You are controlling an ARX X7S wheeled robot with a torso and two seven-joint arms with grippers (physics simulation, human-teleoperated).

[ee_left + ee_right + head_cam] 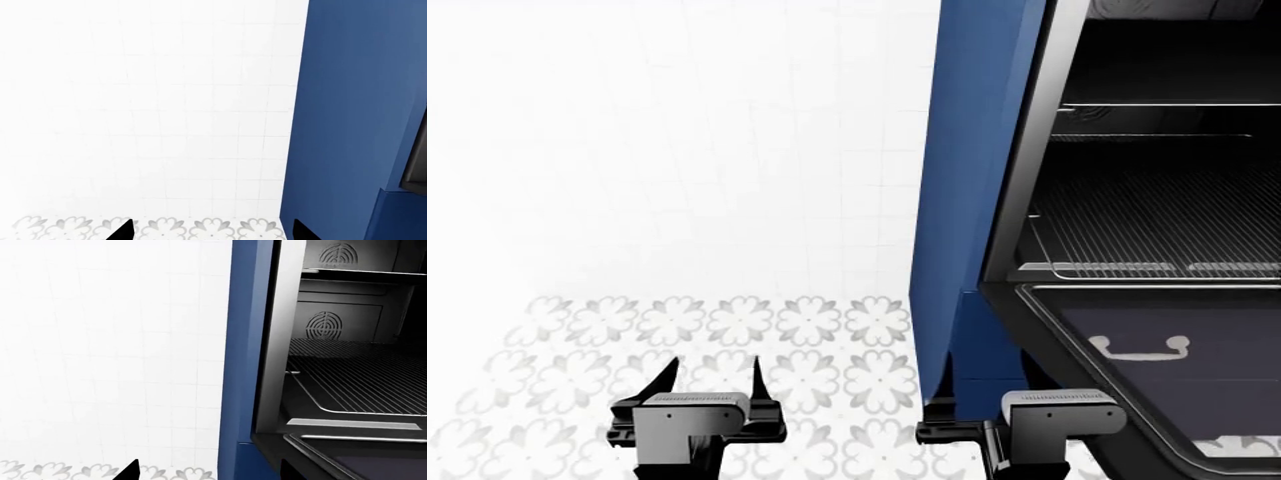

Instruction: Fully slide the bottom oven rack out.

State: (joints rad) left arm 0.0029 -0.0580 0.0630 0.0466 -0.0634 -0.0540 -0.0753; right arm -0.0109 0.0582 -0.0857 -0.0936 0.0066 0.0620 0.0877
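Inside the oven (1014,150), door (1174,370) dropped open, the bottom oven rack (1161,230) sits fully seated in the cavity, its raised front rim with pale strips just behind the door hinge line. Left gripper (710,372) hangs released, fingers spread, over patterned floor tiles (734,320), well apart from the oven's blue side panel (968,200). Right gripper (961,430) sits low beside that panel; its jaws are open. Judged stage: approach, nothing grasped. Next move likely calls for swinging the right arm around the panel, over the door, to reach the rack's front rim.
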